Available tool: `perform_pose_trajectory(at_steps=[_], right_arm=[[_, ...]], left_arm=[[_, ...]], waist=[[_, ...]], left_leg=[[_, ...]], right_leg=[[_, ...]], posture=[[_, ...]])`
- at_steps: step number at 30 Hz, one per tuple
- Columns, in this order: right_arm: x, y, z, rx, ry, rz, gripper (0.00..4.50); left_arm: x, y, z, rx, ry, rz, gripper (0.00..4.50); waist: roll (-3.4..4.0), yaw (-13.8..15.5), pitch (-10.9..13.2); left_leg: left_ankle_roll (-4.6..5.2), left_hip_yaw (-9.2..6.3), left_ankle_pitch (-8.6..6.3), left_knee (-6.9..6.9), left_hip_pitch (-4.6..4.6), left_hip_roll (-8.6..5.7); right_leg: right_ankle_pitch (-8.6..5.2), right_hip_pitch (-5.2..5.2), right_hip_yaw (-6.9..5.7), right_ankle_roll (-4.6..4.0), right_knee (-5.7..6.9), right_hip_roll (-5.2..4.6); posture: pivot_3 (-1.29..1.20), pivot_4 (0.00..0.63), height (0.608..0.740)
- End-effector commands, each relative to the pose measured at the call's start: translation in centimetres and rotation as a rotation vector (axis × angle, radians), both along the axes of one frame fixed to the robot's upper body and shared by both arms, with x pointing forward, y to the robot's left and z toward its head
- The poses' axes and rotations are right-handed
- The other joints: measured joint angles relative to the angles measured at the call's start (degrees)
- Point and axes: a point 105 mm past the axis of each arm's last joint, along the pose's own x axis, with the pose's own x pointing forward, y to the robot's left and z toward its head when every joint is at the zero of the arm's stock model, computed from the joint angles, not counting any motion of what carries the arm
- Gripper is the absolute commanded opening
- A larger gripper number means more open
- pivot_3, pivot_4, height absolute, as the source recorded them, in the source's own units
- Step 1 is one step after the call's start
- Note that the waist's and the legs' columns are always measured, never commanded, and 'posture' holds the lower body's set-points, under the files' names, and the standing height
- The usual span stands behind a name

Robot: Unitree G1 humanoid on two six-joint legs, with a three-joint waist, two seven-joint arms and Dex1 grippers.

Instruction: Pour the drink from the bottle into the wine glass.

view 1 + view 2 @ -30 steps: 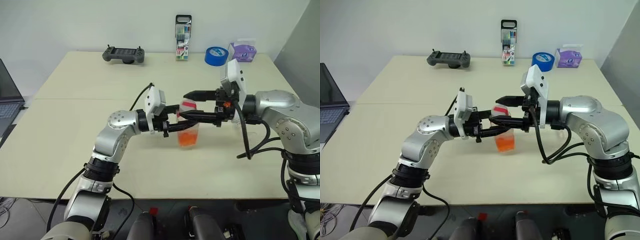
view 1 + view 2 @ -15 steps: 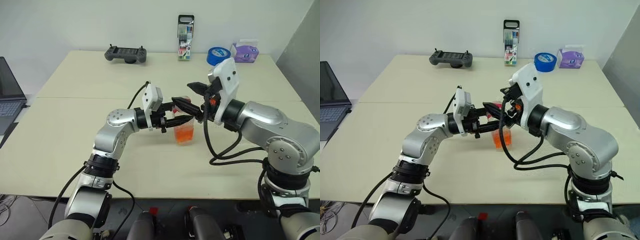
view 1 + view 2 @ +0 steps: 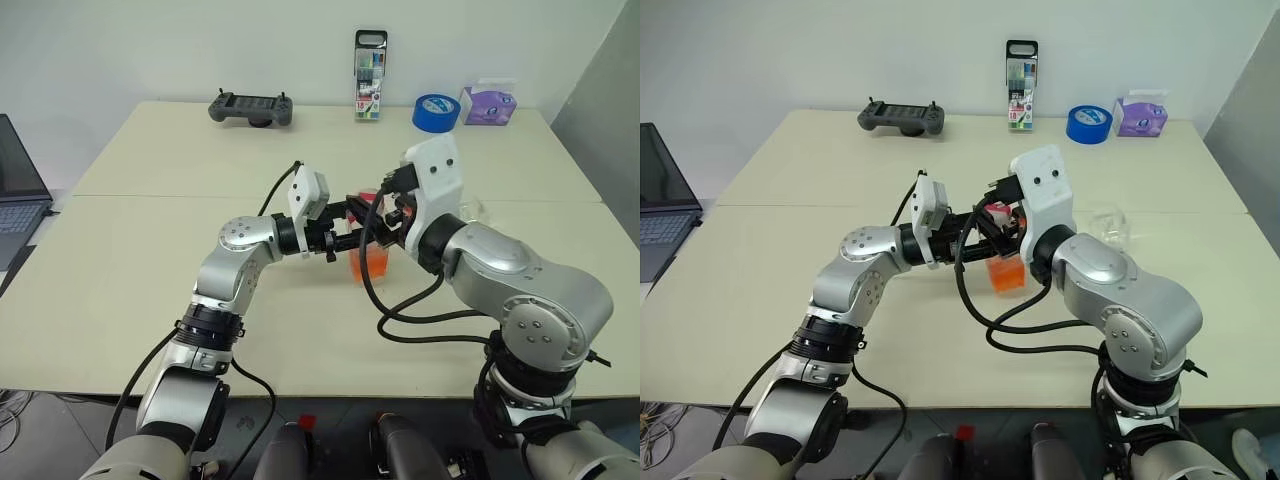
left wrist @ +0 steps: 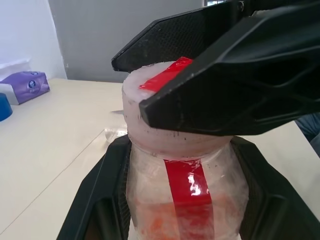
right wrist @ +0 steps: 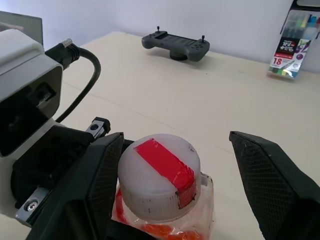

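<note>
My left gripper [image 4: 180,150] is shut on the body of the bottle [image 3: 368,262], a small clear one held upright just above the table at its middle. The orange-red drink [image 3: 1005,277] fills its lower part. Its white cap with a red strip [image 5: 160,177] is on. My right gripper [image 5: 175,142] is open and straddles the cap: one finger [image 5: 102,170] lies close against it, while the other finger [image 5: 272,175] stands well clear. The wine glass [image 3: 1108,224], small and clear, is on the table to the right, behind my right arm.
Along the table's far edge are a grey game controller [image 3: 250,107], an upright marker pack [image 3: 368,75], a blue tape roll [image 3: 434,111] and a purple tissue pack [image 3: 487,103]. A laptop [image 3: 15,190] sits off the left edge.
My right wrist has swung round, so its gripper no longer reaches in from the right but straddles the cap from the near side. Left gripper and bottle have stayed put.
</note>
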Motion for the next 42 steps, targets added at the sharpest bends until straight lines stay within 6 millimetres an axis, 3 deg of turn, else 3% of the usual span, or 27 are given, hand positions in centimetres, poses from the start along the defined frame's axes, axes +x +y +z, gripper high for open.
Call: perform_pose_trajectory(at_steps=[1, 4, 10, 13, 18, 24, 31, 34, 39, 42], right_arm=[[0.3, -1.1, 1.0, -0.003, -0.040, -0.080, 3.58], [0.3, -1.2, 0.8, -0.014, -0.029, -0.096, 3.58], [0.7, -2.2, 0.9, -0.052, -0.038, -0.132, 1.79], [1.2, -3.5, 0.8, -0.066, -0.040, -0.095, 1.80], [-2.2, -1.9, 1.0, 0.065, -0.082, 0.471, 1.80], [-3.2, -2.3, -1.5, -0.264, -0.032, 0.818, 1.80], [-2.8, -3.0, -1.4, -0.309, 0.009, 1.005, 1.80], [-1.6, -3.3, -1.1, -0.317, -0.002, 0.993, 1.80], [-1.4, -3.5, 0.9, -0.225, -0.041, 0.952, 1.80], [-1.5, -3.4, 1.2, -0.216, -0.062, 0.906, 2.86]], left_arm=[[-0.1, -0.1, 2.0, -0.026, -0.079, -0.016, 2.16], [0.0, 0.0, 2.1, -0.026, -0.084, -0.011, 2.16], [0.0, 0.2, 2.1, -0.023, -0.090, -0.004, 2.16], [-0.3, 0.2, 2.2, -0.019, -0.092, -0.014, 2.16], [-0.8, -0.1, 2.3, -0.003, -0.102, -0.051, 2.16], [-1.0, -0.3, 2.8, 0.011, -0.113, -0.078, 2.16], [-1.4, -1.2, 3.2, -0.017, -0.096, -0.114, 2.16], [-1.8, -1.6, 3.4, -0.020, -0.094, -0.136, 2.16], [-1.7, -1.5, 3.3, -0.016, -0.089, -0.136, 2.16], [-1.6, -1.4, 3.2, -0.012, -0.086, -0.135, 2.16]], waist=[[0.00, 0.0, 0.0], [0.00, 0.0, 0.0], [0.00, 0.0, 0.0], [0.00, 0.0, 0.0], [-0.01, 0.1, 0.0], [0.02, -0.2, 0.0], [0.02, -0.1, 0.0], [0.02, 0.0, 0.0], [0.02, 0.1, 0.0], [0.02, 0.1, 0.0]], left_leg=[[0.00, 0.01, 0.00, 0.00, 0.00, -0.01], [0.00, 0.00, 0.00, 0.00, 0.00, -0.01], [0.00, 0.00, 0.00, 0.00, 0.00, -0.01], [0.00, 0.00, 0.00, 0.00, -0.01, -0.02], [0.04, 0.03, -0.02, 0.03, -0.02, -0.06], [0.15, 0.23, -0.08, 0.13, 0.06, -0.05], [0.22, 0.17, -0.13, 0.14, 0.05, 0.05], [0.22, 0.21, -0.13, 0.22, 0.03, 0.01], [0.22, 0.16, -0.13, 0.22, 0.01, 0.00], [0.21, 0.13, -0.13, 0.22, 0.01, 0.00]], right_leg=[[0.00, 0.00, 0.00, 0.00, 0.00, 0.00], [0.00, 0.00, 0.00, 0.00, 0.00, 0.00], [0.00, 0.00, 0.00, 0.00, 0.00, 0.00], [0.00, 0.01, -0.02, 0.00, -0.01, -0.01], [0.00, 0.07, -0.08, 0.01, -0.09, 0.00], [0.00, 0.07, -0.06, 0.04, -0.07, 0.06], [0.01, 0.05, -0.07, 0.03, -0.04, 0.16], [0.01, 0.06, -0.04, 0.03, -0.06, 0.09], [0.01, 0.05, -0.05, 0.03, -0.05, 0.04], [0.01, 0.04, -0.04, 0.02, -0.04, 0.03]], posture=[[0.00, 0.150, 0.740], [0.00, 0.150, 0.740], [0.00, 0.150, 0.740], [0.00, 0.150, 0.740], [0.00, 0.150, 0.740], [0.00, 0.150, 0.740], [0.00, 0.150, 0.740], [0.00, 0.150, 0.740], [0.00, 0.150, 0.740], [0.00, 0.150, 0.740]])
